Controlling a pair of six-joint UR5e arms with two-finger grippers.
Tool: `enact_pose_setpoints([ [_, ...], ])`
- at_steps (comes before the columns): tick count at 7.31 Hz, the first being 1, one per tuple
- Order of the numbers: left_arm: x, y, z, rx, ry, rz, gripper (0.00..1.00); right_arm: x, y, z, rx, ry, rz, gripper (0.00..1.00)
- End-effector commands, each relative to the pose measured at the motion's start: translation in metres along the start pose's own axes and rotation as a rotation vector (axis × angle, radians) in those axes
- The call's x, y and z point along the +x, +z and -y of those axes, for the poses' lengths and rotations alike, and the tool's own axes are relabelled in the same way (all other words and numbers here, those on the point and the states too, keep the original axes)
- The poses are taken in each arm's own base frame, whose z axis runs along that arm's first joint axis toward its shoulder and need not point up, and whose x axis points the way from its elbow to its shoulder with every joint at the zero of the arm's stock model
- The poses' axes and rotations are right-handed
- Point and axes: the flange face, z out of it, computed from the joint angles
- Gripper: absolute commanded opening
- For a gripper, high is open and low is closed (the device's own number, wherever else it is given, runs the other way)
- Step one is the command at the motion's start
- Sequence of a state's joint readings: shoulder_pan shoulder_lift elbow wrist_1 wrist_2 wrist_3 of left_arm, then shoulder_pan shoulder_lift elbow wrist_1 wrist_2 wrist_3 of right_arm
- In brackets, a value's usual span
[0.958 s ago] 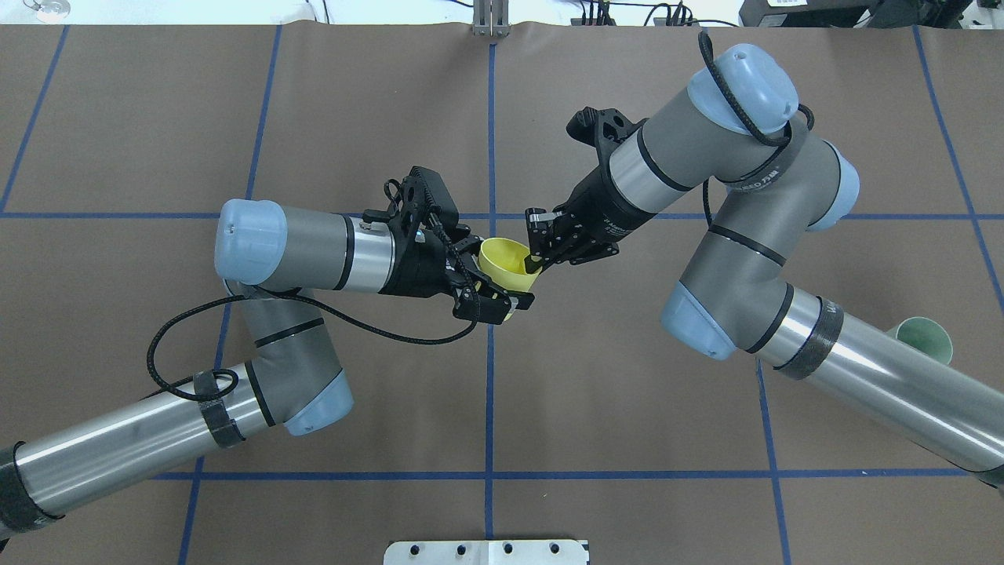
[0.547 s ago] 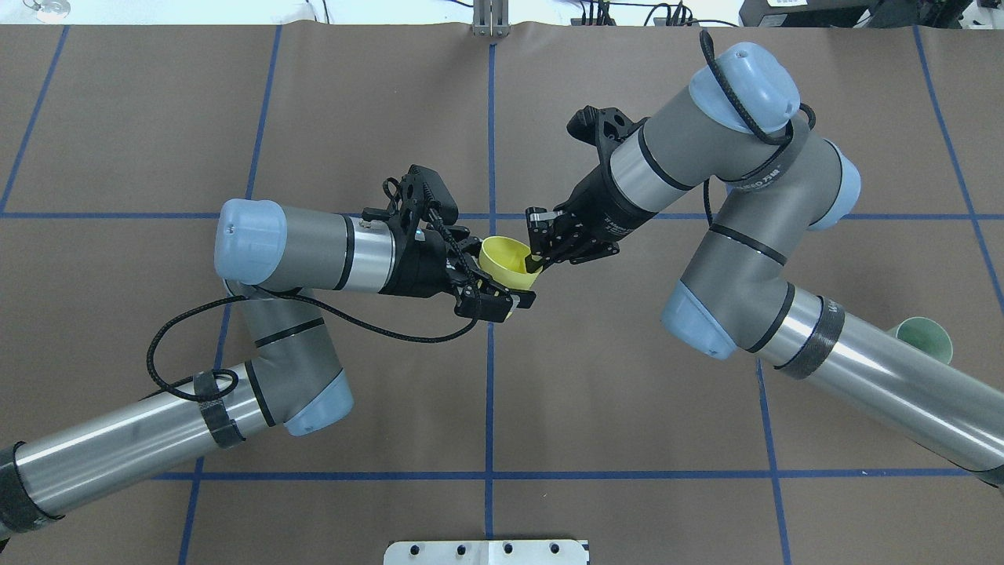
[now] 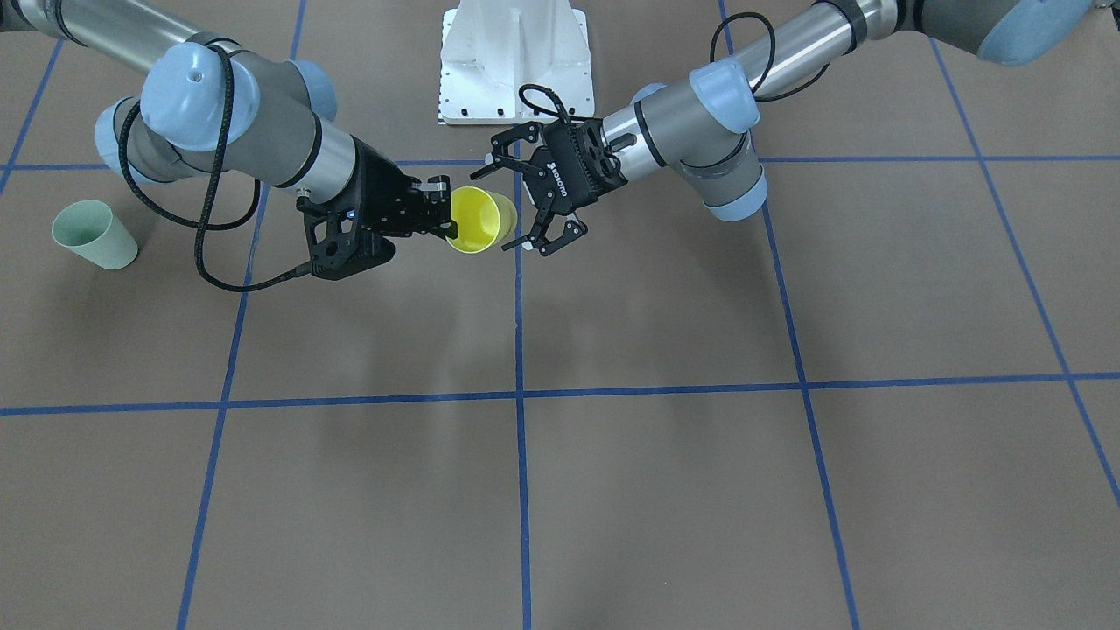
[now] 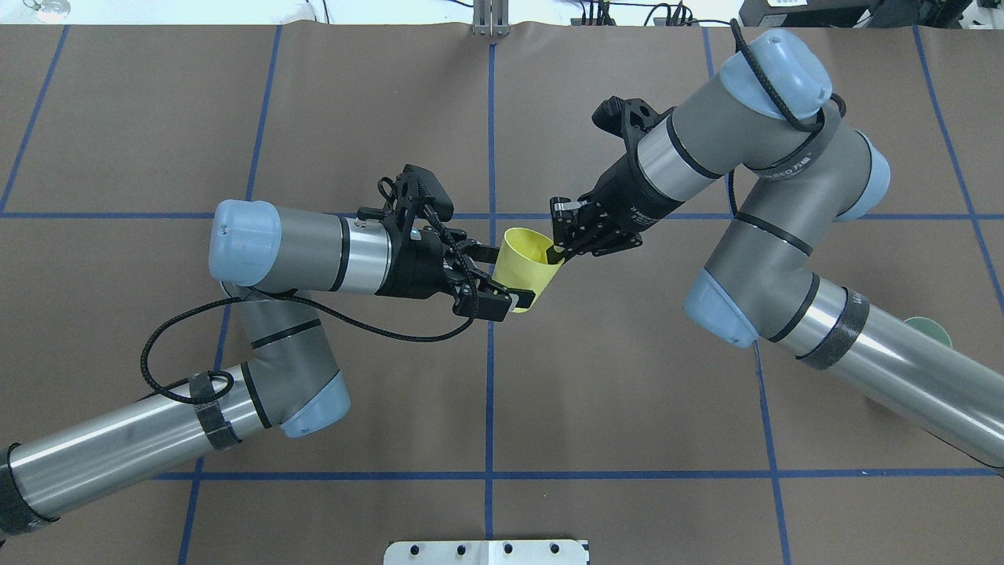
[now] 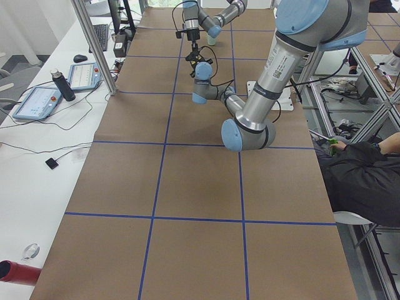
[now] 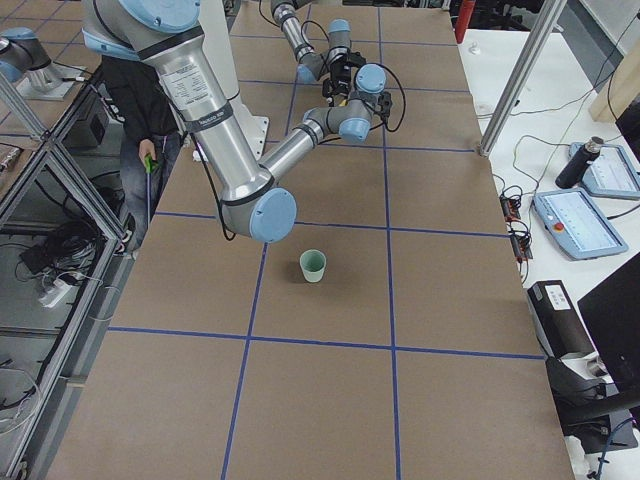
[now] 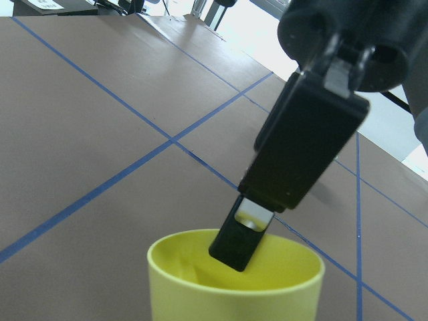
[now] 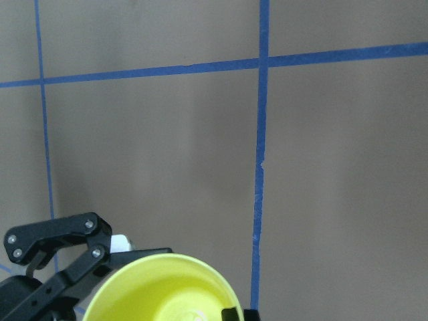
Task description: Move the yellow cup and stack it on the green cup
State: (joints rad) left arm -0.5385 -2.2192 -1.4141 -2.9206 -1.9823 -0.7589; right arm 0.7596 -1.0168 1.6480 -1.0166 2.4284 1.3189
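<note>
Overhead exterior: yellow cup (image 4: 533, 263) rim in grip of right tool (image 4: 558, 253); left tool (image 4: 510, 276) wide around base.

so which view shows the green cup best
Exterior front-facing: the green cup stands whole, upright, unobstructed. Exterior right shows it whole but smaller; overhead catches only a rim sliver behind the right arm; both wrist views miss it; exterior left is unclear.
</note>
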Motion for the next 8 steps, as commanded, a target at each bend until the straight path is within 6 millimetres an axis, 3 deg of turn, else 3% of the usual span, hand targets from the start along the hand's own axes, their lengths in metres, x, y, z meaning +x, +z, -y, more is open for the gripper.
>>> enact_pose_setpoints([
  [1, 0.004, -0.004, 0.001, 0.006, 0.002, -0.007, 0.99, 0.012, 0.000, 0.001, -0.003, 0.014, -0.010, 0.00],
  [3, 0.002, -0.005, -0.001, 0.003, -0.001, -0.004, 0.99, 0.033, -0.004, 0.004, 0.005, 0.007, -0.029, 0.00],
  [5, -0.002, -0.008, 0.002, 0.006, -0.002, 0.007, 0.99, 0.057, -0.027, 0.018, 0.034, 0.008, -0.042, 0.00],
  [6, -0.017, -0.016, 0.003, 0.003, -0.024, 0.043, 0.99, 0.075, -0.057, 0.031, 0.070, 0.023, -0.044, 0.00],
  [8, -0.074, -0.054, 0.012, -0.003, -0.071, 0.185, 0.99, 0.080, -0.086, 0.045, 0.123, 0.019, -0.044, 0.00],
])
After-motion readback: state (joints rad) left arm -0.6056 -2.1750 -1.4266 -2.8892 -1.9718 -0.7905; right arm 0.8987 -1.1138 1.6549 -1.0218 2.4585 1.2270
